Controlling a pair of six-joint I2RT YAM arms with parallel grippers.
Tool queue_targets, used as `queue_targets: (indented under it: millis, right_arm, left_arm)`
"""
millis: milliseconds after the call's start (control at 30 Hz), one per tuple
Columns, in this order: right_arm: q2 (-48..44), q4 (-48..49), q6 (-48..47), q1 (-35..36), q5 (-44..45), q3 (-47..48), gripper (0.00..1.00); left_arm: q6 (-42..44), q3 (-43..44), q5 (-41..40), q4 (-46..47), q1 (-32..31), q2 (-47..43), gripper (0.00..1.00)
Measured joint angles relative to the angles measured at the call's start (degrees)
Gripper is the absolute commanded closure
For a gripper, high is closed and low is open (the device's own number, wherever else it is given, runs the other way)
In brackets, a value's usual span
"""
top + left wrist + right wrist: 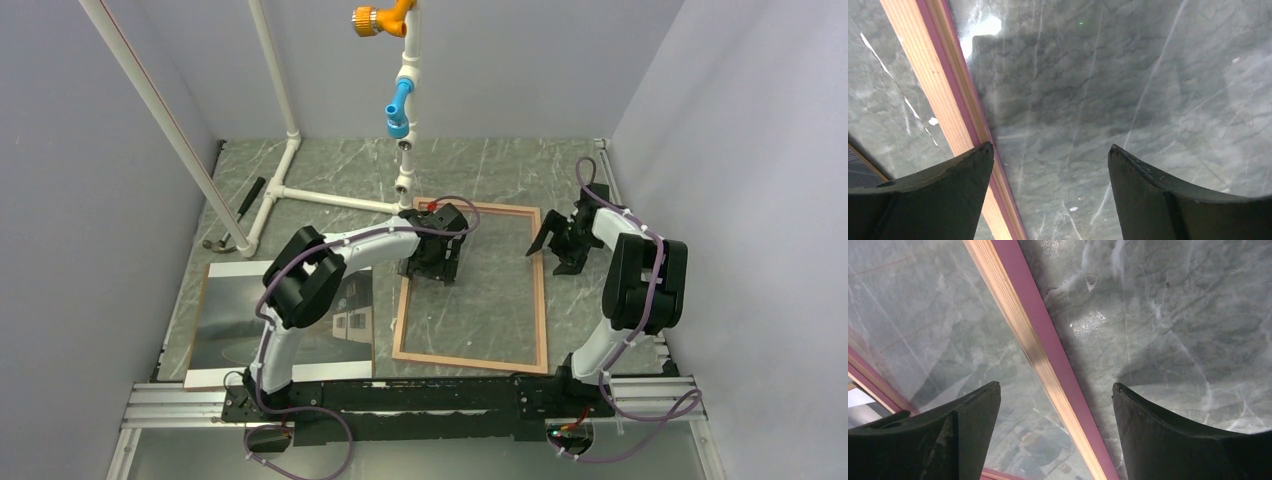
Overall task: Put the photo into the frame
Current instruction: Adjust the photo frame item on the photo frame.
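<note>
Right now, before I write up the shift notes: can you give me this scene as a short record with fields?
frame: flat on the table, tan wood up, pane bare
photo: flat, left of the frame, apart from it
left gripper: open, over the frame's left rail and pane
right gripper: open, over the frame's right rail
held: nothing
task: photo not yet in frame

White pipe stand [330, 196] just behind frame [543, 300]
</note>
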Motion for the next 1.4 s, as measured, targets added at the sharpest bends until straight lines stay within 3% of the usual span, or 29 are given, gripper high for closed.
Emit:
queue_targets:
  millis: [233, 533, 867, 1033, 1167, 1300, 1333, 1400]
  right_arm:
    - [0.0, 1.5, 0.1, 0.0, -2.9, -1.7, 0.13]
    - [-0.9, 4.8, 1.4, -0.1, -10.2, -4.6, 0.14]
    - [-1.1, 5.9, 1.5, -1.0, -12.2, -5.4, 0.17]
    - [-1.7, 5.8, 1.4, -0.9, -11.6, -5.6, 0.13]
    - [-4.0, 5.3, 1.3, -0.4, -10.3, -5.9, 0.01]
    - [-7.6, 5.2, 1.2, -0.1, -8.2, -5.9, 0.01]
    - [-8.0, 5.2, 1.2, -0.1, -7.9, -5.9, 0.01]
    - [-8.0, 5.2, 1.2, -0.1, -7.0, -5.9, 0.01]
  left_arm:
    - [0.1, 7.5, -1.9, -6.5, -0.1, 5.1, 0.11]
    - [2.4, 7.0, 2.5, -5.6, 0.5, 4.9, 0.13]
    - [2.2, -0.5, 17.9, 9.8, 0.7, 1.6, 0.16]
    - [1.2, -4.4, 22.7, 17.0, 0.7, 0.0, 0.14]
    - [1.2, -5.2, 21.5, 17.7, 1.2, -0.8, 0.12]
    - [2.2, -2.3, 14.2, 12.5, 2.0, -0.8, 0.09]
    - [2.6, -0.4, 12.0, 10.3, 2.1, -0.6, 0.02]
    - [3.0, 3.7, 8.1, 7.0, 2.5, 0.1, 0.01]
